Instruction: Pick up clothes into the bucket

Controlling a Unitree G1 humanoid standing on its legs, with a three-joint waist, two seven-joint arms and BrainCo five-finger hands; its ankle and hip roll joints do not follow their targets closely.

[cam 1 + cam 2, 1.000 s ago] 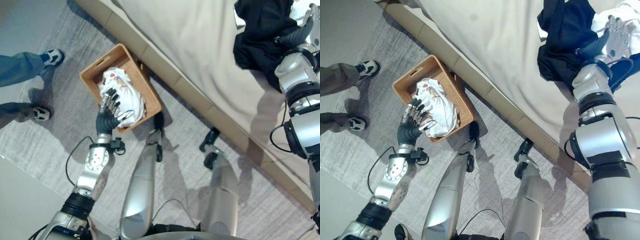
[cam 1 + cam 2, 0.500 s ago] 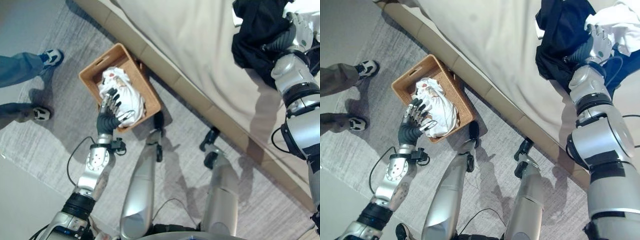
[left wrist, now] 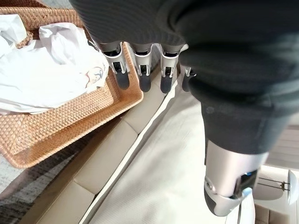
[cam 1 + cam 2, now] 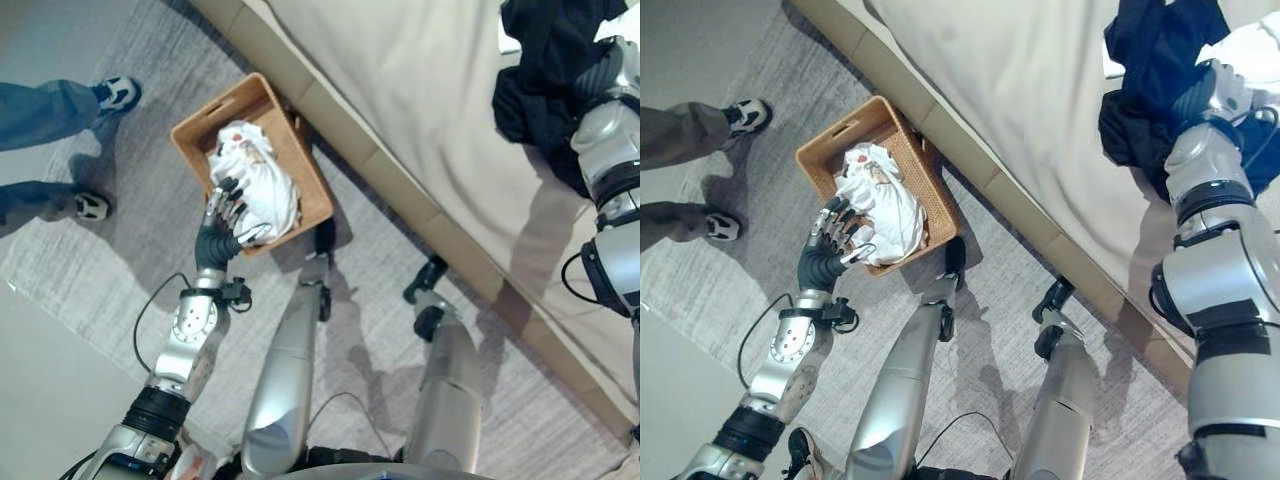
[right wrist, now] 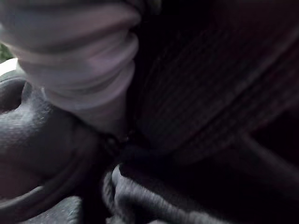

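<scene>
A brown wicker basket [image 4: 300, 160] stands on the rug beside the bed, with a white garment [image 4: 262, 185] bundled inside it. My left hand [image 4: 212, 240] hovers over the basket's near edge, open, its fingers [image 3: 140, 70] relaxed above the rim [image 3: 70, 116] and holding nothing. On the bed at the far right lies a dark navy garment [image 4: 1150, 80], with a white garment [image 4: 1250, 50] beside it. My right hand [image 4: 1212, 95] rests on the dark garment, and its fingers are buried in the dark cloth [image 5: 56, 140].
The bed [image 4: 420, 90] has a beige cover, and its padded side runs diagonally past the basket. A person's legs in jeans and sneakers [image 4: 60, 105] stand at the left, on the grey rug [image 4: 100, 290].
The camera has shifted a little. My right hand, earlier spread near the white garment, has sunk onto the dark garment. My left hand stays over the basket.
</scene>
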